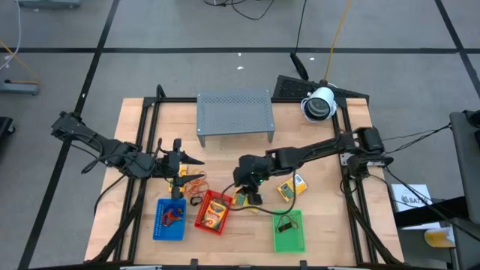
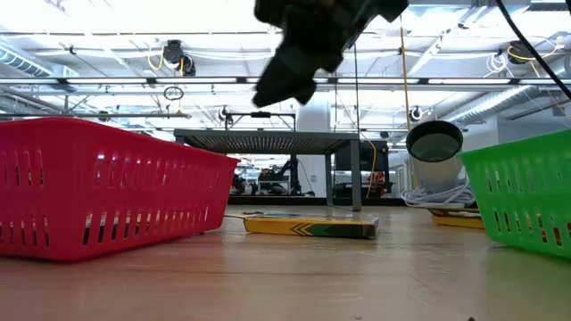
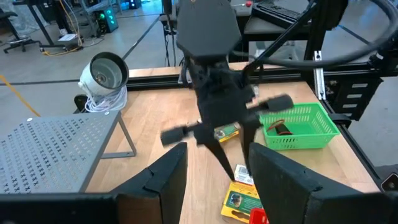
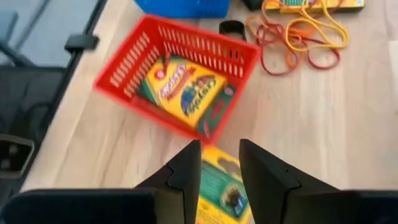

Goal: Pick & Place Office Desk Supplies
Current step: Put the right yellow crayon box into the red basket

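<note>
The flat yellow-and-green printed cardboard packet (image 4: 225,190) lies flat on the wooden table (image 4: 348,137) just beside the red mesh tray (image 4: 127,74); the right gripper (image 4: 219,163) hangs directly over it, fingers apart and empty. It looks light, stiff and thin-edged, so I judge a pinch across its narrow width best. The left gripper (image 3: 214,177) waits open near the rubber bands.

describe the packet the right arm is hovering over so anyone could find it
Start at the red mesh tray near the table's front edge. Just right of it, on bare wood under the right end effector, lies a flat yellow packet with green print. Like its twin packet, it lies outside the tray.
</note>
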Robot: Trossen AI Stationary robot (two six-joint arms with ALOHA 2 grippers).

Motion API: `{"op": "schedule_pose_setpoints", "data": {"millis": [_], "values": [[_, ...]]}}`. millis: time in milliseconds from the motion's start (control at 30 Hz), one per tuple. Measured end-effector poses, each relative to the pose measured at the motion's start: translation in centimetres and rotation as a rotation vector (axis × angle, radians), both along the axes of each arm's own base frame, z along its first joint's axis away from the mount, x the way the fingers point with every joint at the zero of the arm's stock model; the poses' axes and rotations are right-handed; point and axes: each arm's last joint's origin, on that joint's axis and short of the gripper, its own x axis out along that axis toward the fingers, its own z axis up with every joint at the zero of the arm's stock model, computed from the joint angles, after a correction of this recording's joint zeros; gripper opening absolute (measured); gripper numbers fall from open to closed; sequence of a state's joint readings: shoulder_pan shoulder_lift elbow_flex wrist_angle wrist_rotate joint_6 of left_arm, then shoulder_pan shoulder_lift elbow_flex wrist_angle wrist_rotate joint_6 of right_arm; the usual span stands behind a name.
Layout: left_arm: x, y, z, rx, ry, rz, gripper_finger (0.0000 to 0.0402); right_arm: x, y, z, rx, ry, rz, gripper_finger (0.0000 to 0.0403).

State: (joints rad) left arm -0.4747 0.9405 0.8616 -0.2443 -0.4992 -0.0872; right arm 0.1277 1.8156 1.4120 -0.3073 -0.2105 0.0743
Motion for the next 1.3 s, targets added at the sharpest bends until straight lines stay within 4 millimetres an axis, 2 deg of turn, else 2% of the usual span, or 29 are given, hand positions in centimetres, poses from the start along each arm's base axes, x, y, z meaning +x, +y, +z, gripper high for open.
{"op": "schedule_pose_setpoints", "data": {"millis": [167, 367, 533, 733, 900, 1133, 1233, 1300], "values": [[0.0, 0.0, -0.2, 0.006, 0.017, -0.001, 0.0182, -1.6, -0.8, 1.4, -0.044, 0.061, -0.058, 0.0100], [1.2, -0.3, -1.1, 0.055, 0.057, 0.003, 0.0182, -3.7, -1.8, 2.9, -0.237, 0.117, -0.302, 0.0095], [3.4, -0.1, -2.1, 0.114, 0.069, 0.033, 0.0182, -5.9, -1.8, 5.2, -0.397, 0.013, -0.470, 0.0095], [4.2, 0.6, -2.0, 0.099, 0.036, 0.032, 0.0182, -9.4, -1.9, 6.5, -0.342, -0.089, -0.536, 0.0093], [4.3, 0.6, -2.0, 0.100, 0.041, -0.043, 0.0182, -12.5, -2.4, 6.3, -0.274, -0.156, -0.588, 0.0089], [5.0, 0.2, -2.6, 0.138, 0.053, -0.063, 0.0182, -16.1, -3.0, 5.1, -0.183, -0.400, -0.626, 0.0089], [5.3, 0.1, -3.0, 0.149, 0.075, -0.085, 0.0182, -17.3, -3.1, 4.4, -0.136, -0.517, -0.598, 0.0089], [5.5, -0.1, -3.1, 0.135, 0.077, -0.118, 0.0182, -17.9, -2.9, 3.9, -0.091, -0.543, -0.499, 0.0089]]}}
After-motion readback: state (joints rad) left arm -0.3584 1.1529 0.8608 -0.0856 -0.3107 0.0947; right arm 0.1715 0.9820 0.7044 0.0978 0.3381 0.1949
